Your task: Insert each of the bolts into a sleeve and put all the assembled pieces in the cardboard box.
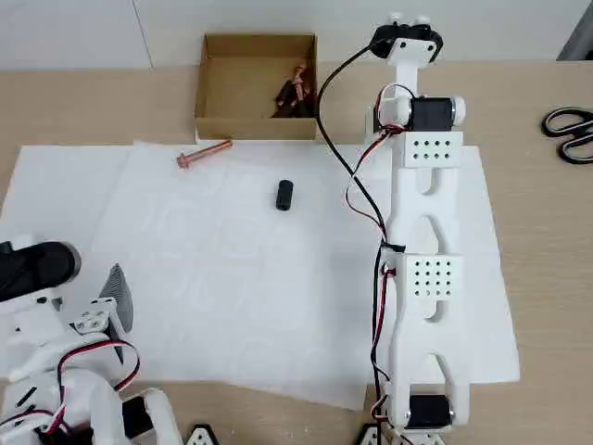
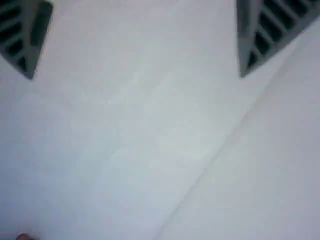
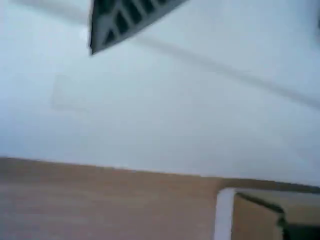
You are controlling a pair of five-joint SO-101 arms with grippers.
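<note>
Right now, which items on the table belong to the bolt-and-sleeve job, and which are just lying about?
Job:
- loose bolt on the paper
- black sleeve on the paper
- cardboard box
- assembled pieces inside the box

Lying about:
- scissors near the table's right edge
- white paper sheet under the parts

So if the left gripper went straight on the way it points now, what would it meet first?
Most likely the bare white paper: the left gripper points down at it, with nothing in between. How near it is, I cannot tell.
</note>
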